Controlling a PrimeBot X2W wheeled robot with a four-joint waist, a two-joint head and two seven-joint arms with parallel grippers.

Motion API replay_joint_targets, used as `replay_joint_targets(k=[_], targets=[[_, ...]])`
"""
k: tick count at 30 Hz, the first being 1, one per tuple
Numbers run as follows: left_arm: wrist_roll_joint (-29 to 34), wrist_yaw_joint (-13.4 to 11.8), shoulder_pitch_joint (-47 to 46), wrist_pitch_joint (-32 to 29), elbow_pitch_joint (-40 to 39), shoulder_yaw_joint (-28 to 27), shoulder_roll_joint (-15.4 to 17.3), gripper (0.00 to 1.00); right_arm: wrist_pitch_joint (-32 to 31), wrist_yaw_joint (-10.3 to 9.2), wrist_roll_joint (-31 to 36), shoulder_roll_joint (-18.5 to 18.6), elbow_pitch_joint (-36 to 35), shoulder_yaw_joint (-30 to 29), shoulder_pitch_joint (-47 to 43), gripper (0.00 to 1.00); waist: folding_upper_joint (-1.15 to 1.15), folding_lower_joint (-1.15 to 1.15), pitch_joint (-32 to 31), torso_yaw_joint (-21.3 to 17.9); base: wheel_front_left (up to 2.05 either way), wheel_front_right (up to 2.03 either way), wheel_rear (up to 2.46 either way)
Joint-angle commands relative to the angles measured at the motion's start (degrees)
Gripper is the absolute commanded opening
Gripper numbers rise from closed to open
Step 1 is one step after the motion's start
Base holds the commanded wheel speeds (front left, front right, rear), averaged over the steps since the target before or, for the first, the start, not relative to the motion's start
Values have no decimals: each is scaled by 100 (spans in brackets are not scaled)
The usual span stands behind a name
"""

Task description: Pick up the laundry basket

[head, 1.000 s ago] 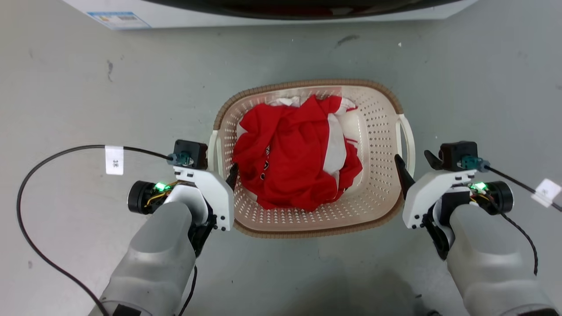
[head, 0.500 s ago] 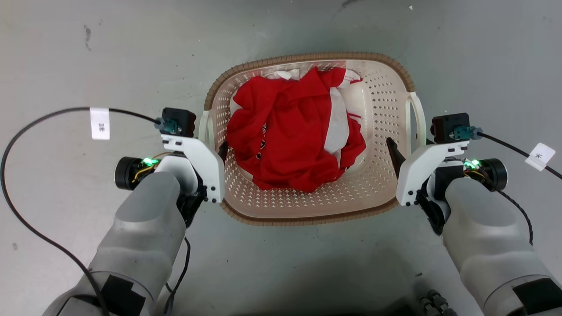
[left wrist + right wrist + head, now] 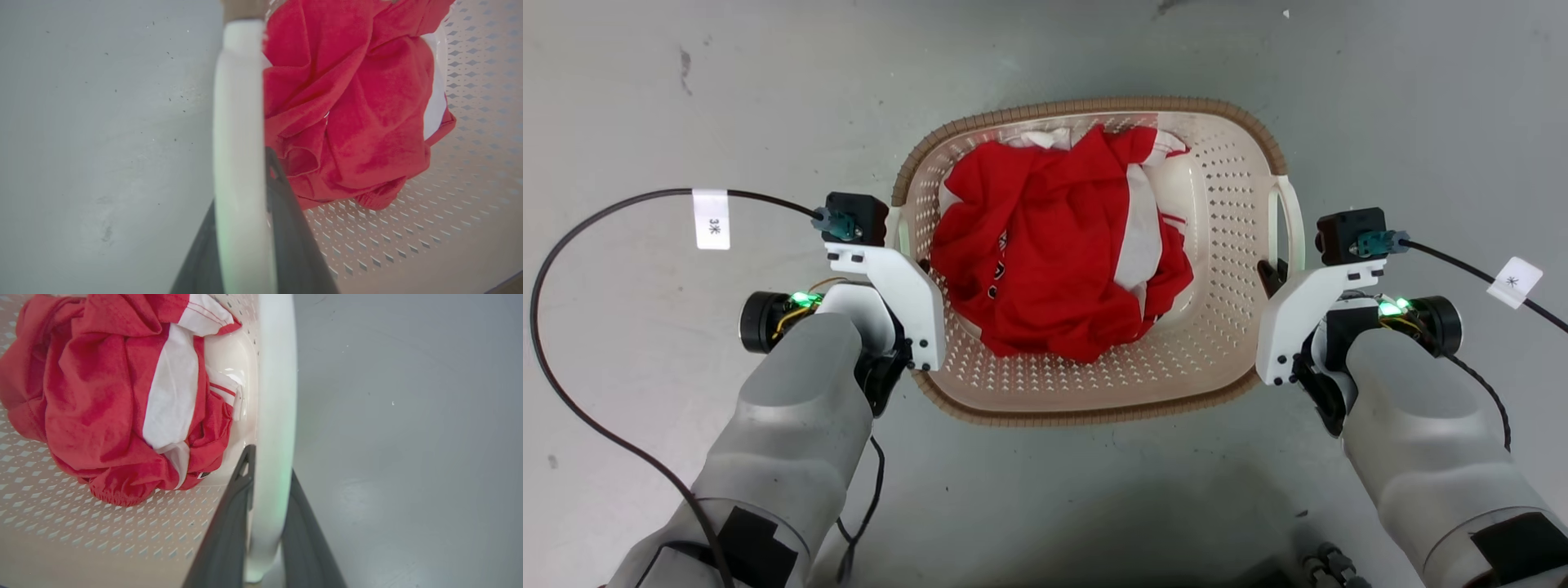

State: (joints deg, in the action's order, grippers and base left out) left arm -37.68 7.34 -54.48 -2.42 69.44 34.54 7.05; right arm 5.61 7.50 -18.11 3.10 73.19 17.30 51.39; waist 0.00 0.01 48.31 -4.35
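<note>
Head view showed the basket (image 3: 1225, 327) in the middle of the scene, above the grey floor (image 3: 686, 98) and between the two arms. It was cream with many small holes and had a brown rim. A crumpled red and white garment (image 3: 1062, 261) lay inside it, more toward the left and far part. I could not tell if the basket touched the floor.

The left gripper (image 3: 920, 265) was at the left side of the basket, at the left handle (image 3: 898, 237). The right gripper (image 3: 1270, 273) was at the right side, at the near end of the right handle (image 3: 1294, 220). A black cable (image 3: 768, 198) with a white tag ran from the left wrist out over the floor to the left. A second cable (image 3: 1445, 256) with a tag ran from the right wrist to the right.

In the left wrist view the white left handle (image 3: 239, 102) passed between the two dark fingers of the left gripper (image 3: 245, 179). One finger was on the inner side, next to the garment (image 3: 359, 102), and the other on the outer side. The fingers pinched the handle.

In the right wrist view the right handle (image 3: 276, 375) stood between the fingers of the right gripper (image 3: 270, 465), which pressed it from both sides. The garment (image 3: 90, 396) lay just beside the inner finger, on the holed bottom.
</note>
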Motion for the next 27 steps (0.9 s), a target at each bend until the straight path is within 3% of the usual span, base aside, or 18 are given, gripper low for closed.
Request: replay_joint_targets(k=[1,8,9,27], targets=[[-67,25,73,-52,-33,81,-46,0,-74,-2,-31,-32,9,101,-53,0,0,-1,-124,21,0,0,0],[-486,27,281,-522,-74,300,-57,0,-581,0,-384,-44,0,476,-257,0,0,-1,-728,63,0,0,0],[-640,27,411,-703,-89,396,-56,0,-841,1,-581,-42,-20,635,-391,0,0,-1,-1109,71,0,0,0],[-1559,26,1019,-1870,-93,749,123,0,-2891,6,-1823,201,-330,1428,-931,0,0,-1,-3263,51,0,0,0]])
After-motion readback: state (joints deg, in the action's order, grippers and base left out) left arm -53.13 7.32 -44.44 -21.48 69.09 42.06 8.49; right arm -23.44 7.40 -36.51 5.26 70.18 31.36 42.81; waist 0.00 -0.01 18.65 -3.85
